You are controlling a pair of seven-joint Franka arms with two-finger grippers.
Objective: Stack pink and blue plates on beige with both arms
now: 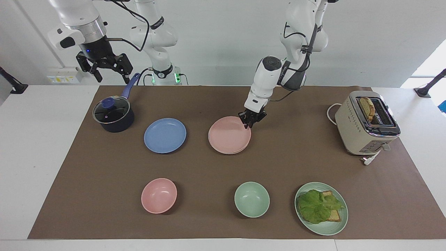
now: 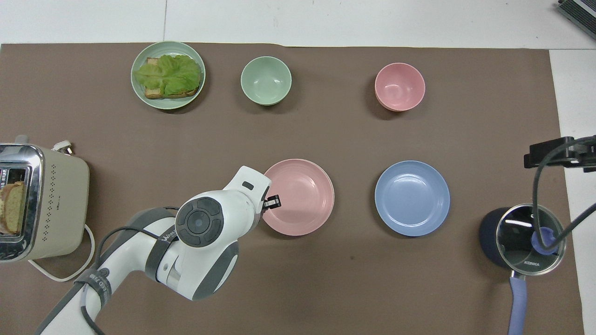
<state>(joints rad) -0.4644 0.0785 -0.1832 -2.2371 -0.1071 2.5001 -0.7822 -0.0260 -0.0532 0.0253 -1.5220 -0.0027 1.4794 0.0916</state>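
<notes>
The pink plate (image 1: 228,134) (image 2: 300,195) lies flat on the beige plate (image 1: 230,152), of which only a thin edge shows under it. They sit mid-mat. My left gripper (image 1: 249,123) (image 2: 272,203) is down at the pink plate's rim, on the side toward the left arm's end. The blue plate (image 1: 164,135) (image 2: 412,197) lies alone beside the stack, toward the right arm's end. My right gripper (image 1: 111,77) hangs open and empty high over the table, waiting.
A dark pot with a glass lid (image 1: 113,115) stands beside the blue plate. A toaster (image 1: 367,122) stands at the left arm's end. Farther from the robots lie a pink bowl (image 1: 159,195), a green bowl (image 1: 251,199) and a green plate (image 1: 339,223) with lettuce toast.
</notes>
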